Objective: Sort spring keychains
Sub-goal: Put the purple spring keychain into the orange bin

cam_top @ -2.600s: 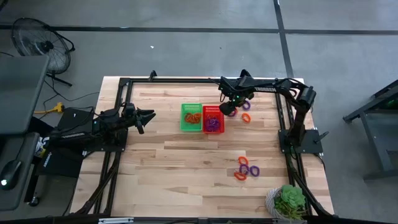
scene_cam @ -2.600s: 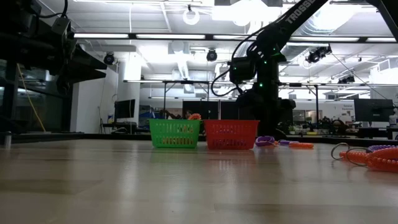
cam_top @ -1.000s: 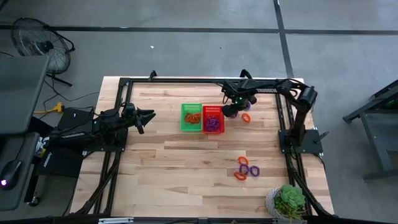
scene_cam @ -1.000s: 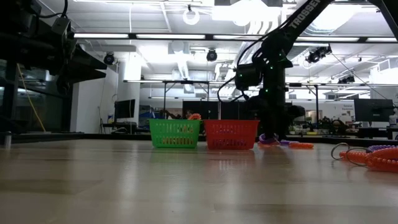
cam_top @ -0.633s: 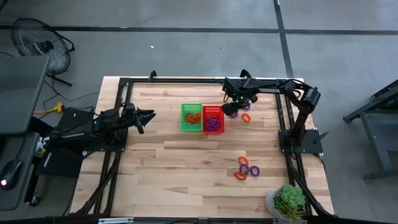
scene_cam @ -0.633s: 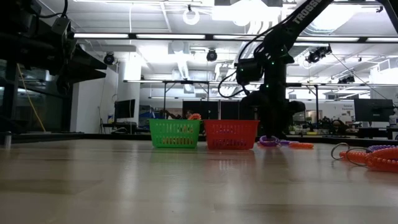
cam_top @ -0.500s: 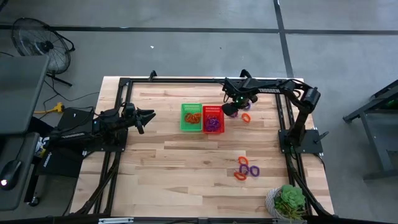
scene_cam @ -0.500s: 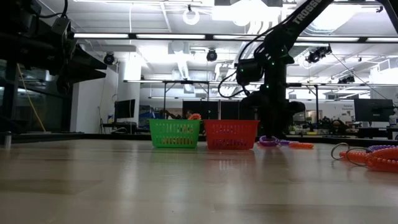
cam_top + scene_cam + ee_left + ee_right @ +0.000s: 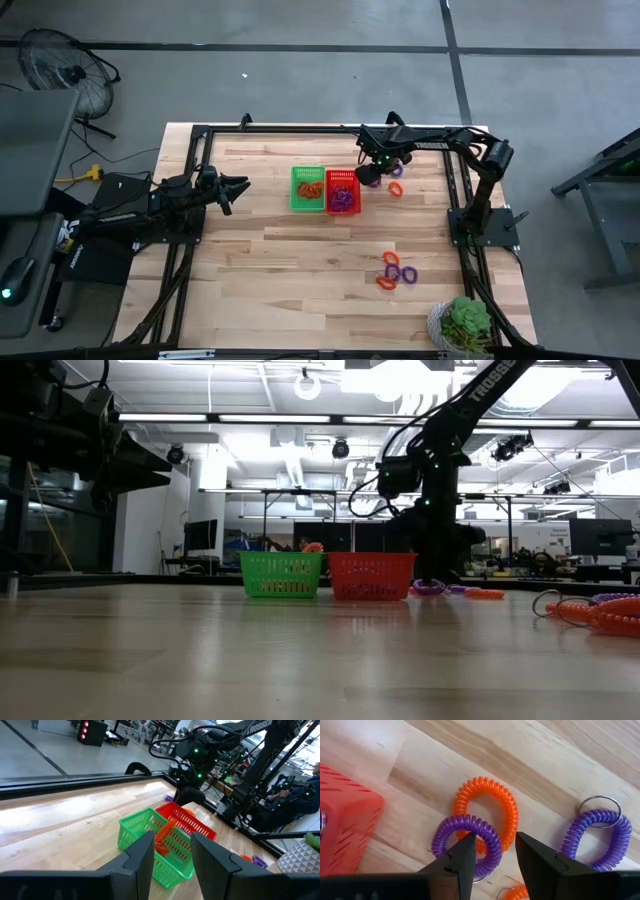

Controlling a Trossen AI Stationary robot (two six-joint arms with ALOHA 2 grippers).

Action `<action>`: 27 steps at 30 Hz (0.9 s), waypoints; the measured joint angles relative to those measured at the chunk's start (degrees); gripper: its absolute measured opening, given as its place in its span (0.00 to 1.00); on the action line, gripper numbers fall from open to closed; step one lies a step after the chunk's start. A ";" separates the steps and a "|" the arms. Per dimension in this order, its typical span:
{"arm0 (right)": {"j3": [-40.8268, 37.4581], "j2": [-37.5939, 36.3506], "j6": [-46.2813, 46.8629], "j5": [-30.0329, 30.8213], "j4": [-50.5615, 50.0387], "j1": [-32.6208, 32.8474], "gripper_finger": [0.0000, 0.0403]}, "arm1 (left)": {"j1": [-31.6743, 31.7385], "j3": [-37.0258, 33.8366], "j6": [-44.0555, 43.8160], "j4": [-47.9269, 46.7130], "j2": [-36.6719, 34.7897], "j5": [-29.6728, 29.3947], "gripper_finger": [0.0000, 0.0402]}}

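Small coiled oval keychains, orange and purple, lie in two clusters: one (image 9: 395,186) right of the red basket (image 9: 342,192), one (image 9: 396,271) nearer the table's near right. The green basket (image 9: 307,188) holds orange loops and the red basket holds purple ones. My right gripper (image 9: 492,852) is open, low over a purple loop (image 9: 466,845) that overlaps an orange loop (image 9: 487,810). Its fingers stand either side of that purple loop's arc; whether they touch it, I cannot tell. My left gripper (image 9: 172,855) is open and waits left of the baskets.
A second purple loop with a metal ring (image 9: 600,837) lies close beside the right gripper. The red basket's wall (image 9: 345,820) stands just beside the loops. A potted plant (image 9: 465,322) sits at the table's near right corner. Bare wood spreads across the near half.
My right gripper has shifted a little toward the table's right, away from the red basket, and stayed low over the loops, nearly still for the last half second. No keychain has visibly moved.
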 joint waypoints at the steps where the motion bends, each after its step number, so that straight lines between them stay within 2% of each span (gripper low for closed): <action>1: 0.00 0.06 -0.15 0.05 0.04 -0.01 0.33 | 0.00 -0.01 0.00 0.00 0.00 0.00 0.31; 10: 0.00 0.11 -1.05 0.71 0.29 -0.24 0.31 | -0.01 -0.01 0.00 0.00 0.01 0.01 0.31; 27: 0.00 0.14 -1.11 0.62 0.25 -0.26 0.08 | 0.01 -0.01 0.01 0.00 0.00 0.00 0.31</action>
